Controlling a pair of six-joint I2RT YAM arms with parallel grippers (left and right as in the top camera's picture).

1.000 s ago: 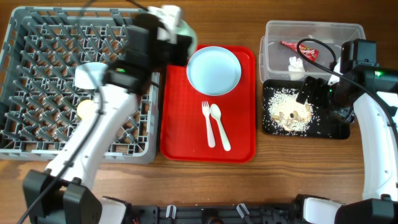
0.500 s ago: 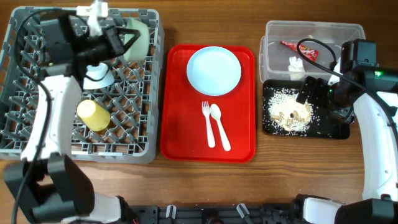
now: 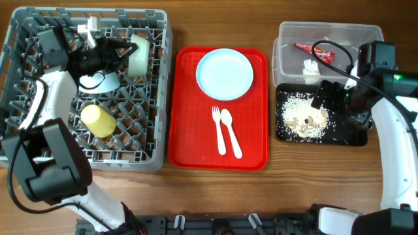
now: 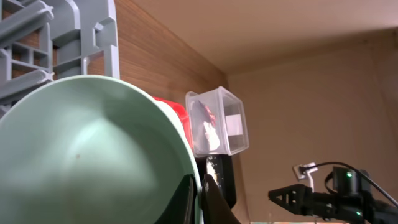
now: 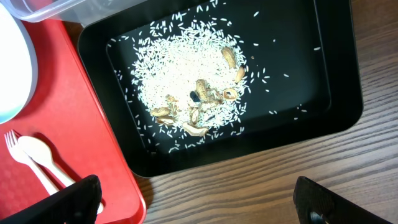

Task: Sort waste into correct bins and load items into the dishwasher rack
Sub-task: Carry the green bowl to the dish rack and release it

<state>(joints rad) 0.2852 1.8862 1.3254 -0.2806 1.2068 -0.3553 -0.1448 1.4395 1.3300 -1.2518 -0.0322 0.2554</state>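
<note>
Overhead: the brown wooden worktop (image 3: 294, 179) carries a red tray (image 3: 189, 130) with a pale-blue plate (image 3: 225, 74), a fork (image 3: 217, 127) and a spoon (image 3: 230, 130). Left of the red tray is the grey rack (image 3: 39, 140); there the left end effector (image 3: 117, 51) is clamped on a mint bowl (image 3: 139, 55), and a yellow cup (image 3: 98, 121) lies there too. Right of the red tray, the clear tub (image 3: 366, 32) holds a red wrapper (image 3: 305, 47) and a white scrap (image 3: 311, 66), and the black tray (image 3: 353, 138) holds rice (image 3: 297, 111).

Left wrist: the bowl fills the view before a beige wall (image 4: 311, 112).

Right wrist: the right end effector (image 5: 199, 202) hangs over the worktop at the black tray's edge, fingers wide apart

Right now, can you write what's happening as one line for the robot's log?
left hand: shut on mint bowl at rack | right hand: open above black tray | plate, fork, spoon on red tray
</note>
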